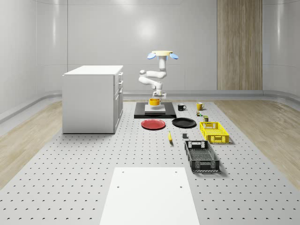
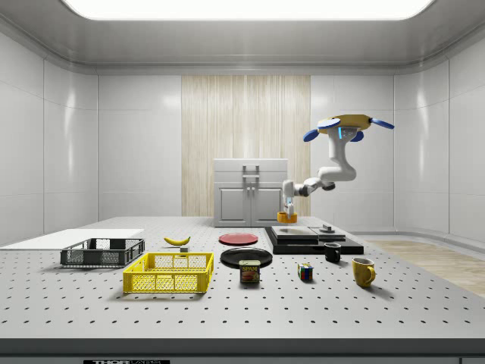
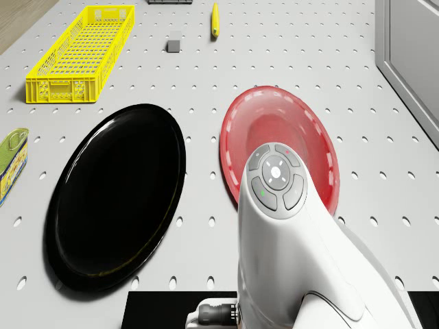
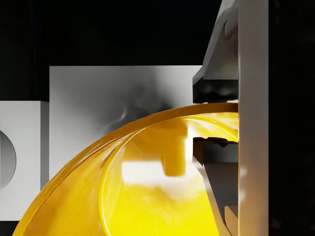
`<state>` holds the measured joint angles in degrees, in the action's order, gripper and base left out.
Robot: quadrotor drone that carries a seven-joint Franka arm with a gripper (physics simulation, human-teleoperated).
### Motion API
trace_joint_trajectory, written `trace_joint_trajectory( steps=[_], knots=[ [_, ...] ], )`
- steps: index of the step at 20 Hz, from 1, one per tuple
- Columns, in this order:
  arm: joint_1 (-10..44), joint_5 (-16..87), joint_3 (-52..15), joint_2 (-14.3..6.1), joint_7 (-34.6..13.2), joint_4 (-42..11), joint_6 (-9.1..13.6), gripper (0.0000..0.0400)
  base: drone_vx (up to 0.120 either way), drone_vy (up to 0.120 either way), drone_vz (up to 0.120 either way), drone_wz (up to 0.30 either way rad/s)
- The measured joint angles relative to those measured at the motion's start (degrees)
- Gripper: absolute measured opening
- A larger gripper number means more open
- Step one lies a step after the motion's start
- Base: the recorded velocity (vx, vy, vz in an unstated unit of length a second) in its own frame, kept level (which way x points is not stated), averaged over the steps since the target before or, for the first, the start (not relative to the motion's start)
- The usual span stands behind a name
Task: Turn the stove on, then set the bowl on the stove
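Note:
The drone (image 1: 161, 54) hovers above the far side of the stove (image 1: 140, 114), a flat black base with a raised silver plate (image 1: 154, 108). Its arm bends down to the orange-yellow bowl (image 1: 154, 101), which sits at the silver plate's top; whether it touches the plate I cannot tell. My gripper (image 1: 155, 96) is shut on the bowl's rim. In the wrist view the rim of the bowl (image 4: 147, 196) runs between the two pads (image 4: 211, 91) of the gripper (image 4: 214, 118), with the silver plate (image 4: 98, 98) behind. From the side, the bowl (image 2: 286, 218) hangs under the gripper (image 2: 288, 206) over the stove (image 2: 307, 241).
A white cabinet (image 1: 91, 98) stands to the whole-scene view's left of the stove. In front of the stove lie a red plate (image 1: 153, 124) and a black plate (image 1: 183, 123). Two mugs (image 1: 181, 107), a yellow crate (image 1: 214, 132), a black crate (image 1: 201, 156) and a banana (image 1: 169, 136) are to the right.

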<state>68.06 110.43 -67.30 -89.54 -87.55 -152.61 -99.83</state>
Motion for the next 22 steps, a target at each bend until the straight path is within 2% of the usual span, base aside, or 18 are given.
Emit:
trace_joint_trajectory(
  steps=[11, 14, 16, 19, 22],
  knots=[
    [1.74, 5.44, 5.83, 1.51, -0.09, 3.13, -2.46, 0.01, 0.0, 0.0, 0.0, 0.0],
    [1.88, 6.07, 6.43, 1.84, -0.04, 3.51, -2.61, 0.0246, 0.0, 0.0, 0.0, 0.0],
    [1.68, 5.78, 6.05, 1.86, 0.01, 3.26, -2.31, 0.0306, 0.0, 0.0, 0.0, 0.0],
    [1.13, 4.7, 4.77, 1.72, 0.11, 2.44, -1.5, 0.0356, 0.0, 0.0, 0.0, 0.0],
    [0.46, 3.15, 2.97, 1.49, 0.21, 1.41, -0.48, 0.0379, 0.0, 0.0, 0.0, 0.0]
  ],
)
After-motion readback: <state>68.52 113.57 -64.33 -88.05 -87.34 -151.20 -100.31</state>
